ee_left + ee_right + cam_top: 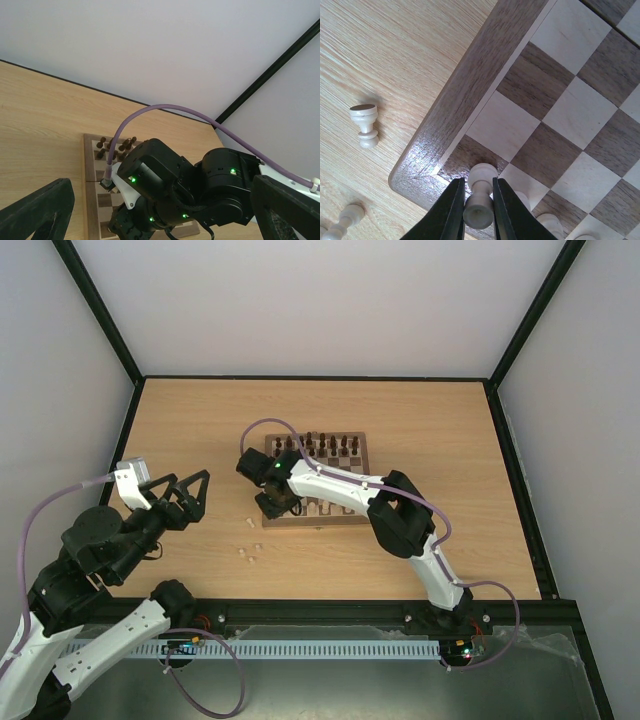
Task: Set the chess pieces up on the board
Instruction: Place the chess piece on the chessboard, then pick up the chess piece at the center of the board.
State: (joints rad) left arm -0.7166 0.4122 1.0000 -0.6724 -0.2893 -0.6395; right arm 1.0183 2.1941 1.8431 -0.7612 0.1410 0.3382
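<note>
Rook (479, 197) inside right hand (477, 183) (corner square (462, 159))

From my station I see a light wooden table (440, 430) carrying the board (335, 521) near its middle. At about eight o'clock from the board, a few pale chess pieces (247, 523) sit loose on the bare wood, near the board's corner.

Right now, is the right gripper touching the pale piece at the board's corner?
Touching. Right wrist view: the right gripper pinches the pale piece between both fingers, no gap.
</note>
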